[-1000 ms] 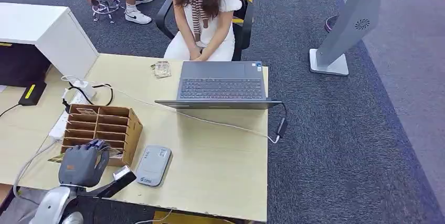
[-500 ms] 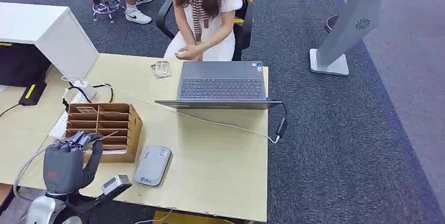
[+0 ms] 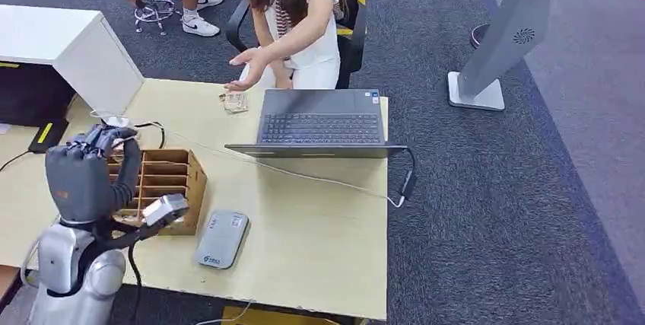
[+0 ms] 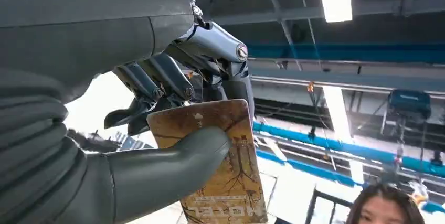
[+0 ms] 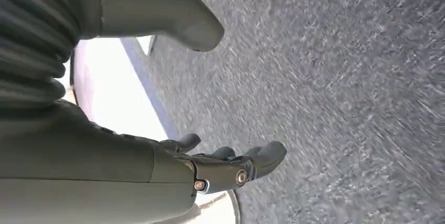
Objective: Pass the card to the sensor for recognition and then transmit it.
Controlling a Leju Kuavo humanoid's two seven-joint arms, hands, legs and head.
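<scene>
Card (image 4: 220, 171), brown and gold with a branching pattern, is sitting pinched in the left hand (image 3: 80, 176), the thick grey thumb (image 4: 173, 156) pressing across its face while the darker fingers (image 4: 157, 80) are curling in behind it. That left hand is hanging raised above the near left part of the pale wooden table (image 3: 319, 234), its back turned toward the head camera, fingers pointing up and away. Just beyond and beneath the hand, a cardboard slotted organiser (image 3: 163, 176) is standing on the table, and to the hand's right, lower down, the grey sensor pad (image 3: 222, 239) is lying flat, apart from the hand. Farther out past the sensor pad, an open laptop (image 3: 321, 121) is resting on the table with a white cable (image 3: 304, 176) trailing in front of it. Across the table a seated person is stretching an open hand (image 3: 247, 70) out toward the robot's side. Over at the right wrist, the right hand (image 5: 225, 166) is holding nothing, its fingers loosely spread and apart over grey carpet (image 5: 341, 103).
</scene>
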